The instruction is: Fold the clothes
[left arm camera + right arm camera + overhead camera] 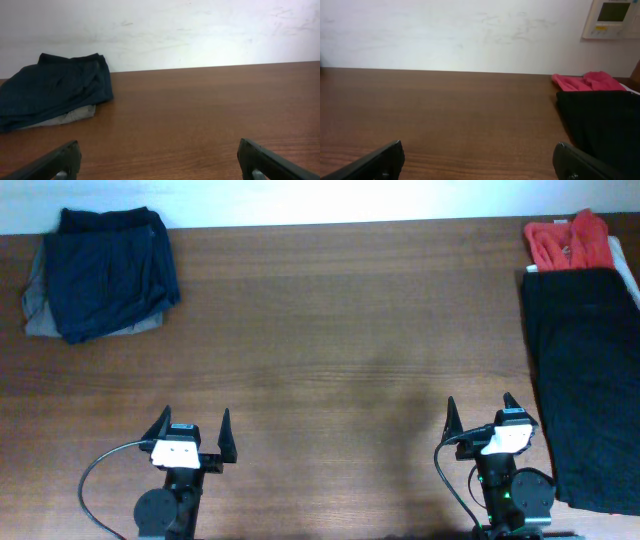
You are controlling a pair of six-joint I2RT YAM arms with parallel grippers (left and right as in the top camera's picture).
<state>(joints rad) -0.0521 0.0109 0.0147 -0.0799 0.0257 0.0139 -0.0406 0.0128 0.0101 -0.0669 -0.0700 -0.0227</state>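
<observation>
Folded dark navy blue shorts [110, 272] lie at the table's back left on top of grey shorts [38, 308]; both also show in the left wrist view, navy [50, 87] over grey [70, 116]. A long black garment [585, 380] lies flat along the right edge, with a red garment [565, 238] bunched behind it; the right wrist view shows the black one [600, 120] and the red one [587, 81]. My left gripper [190, 430] is open and empty near the front edge. My right gripper [481, 415] is open and empty, just left of the black garment.
The brown wooden table [330, 330] ends at a white wall behind. A white wall panel with a small display [612, 17] hangs at the right. A white piece of cloth [625, 265] peeks out beside the red garment.
</observation>
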